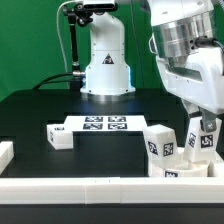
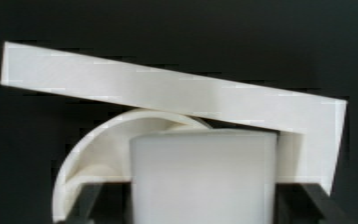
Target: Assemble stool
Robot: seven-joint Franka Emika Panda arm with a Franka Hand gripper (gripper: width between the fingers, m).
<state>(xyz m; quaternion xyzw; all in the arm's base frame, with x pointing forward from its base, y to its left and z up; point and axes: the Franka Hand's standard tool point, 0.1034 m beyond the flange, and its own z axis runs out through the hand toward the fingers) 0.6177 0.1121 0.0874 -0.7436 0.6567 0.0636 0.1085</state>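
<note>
My gripper [image 1: 204,132] is at the exterior view's right, low over the table, shut on a blocky white stool leg [image 1: 199,144] with black-and-white tags. In the wrist view the same leg [image 2: 202,170] fills the space between my two dark fingers [image 2: 91,200], and the gripper [image 2: 202,208] is closed on its sides. Behind the leg shows the curved rim of the round white seat [image 2: 91,150]. In the exterior view the seat [image 1: 186,172] lies just under the held leg. Another tagged leg [image 1: 160,142] stands beside it. A third leg [image 1: 60,137] lies by the marker board.
The marker board [image 1: 100,124] lies in the middle of the black table. White border rails run along the front [image 1: 90,188] and the exterior view's left [image 1: 5,152]; one rail [image 2: 158,85] crosses the wrist view behind the seat. The robot base [image 1: 105,65] stands at the back.
</note>
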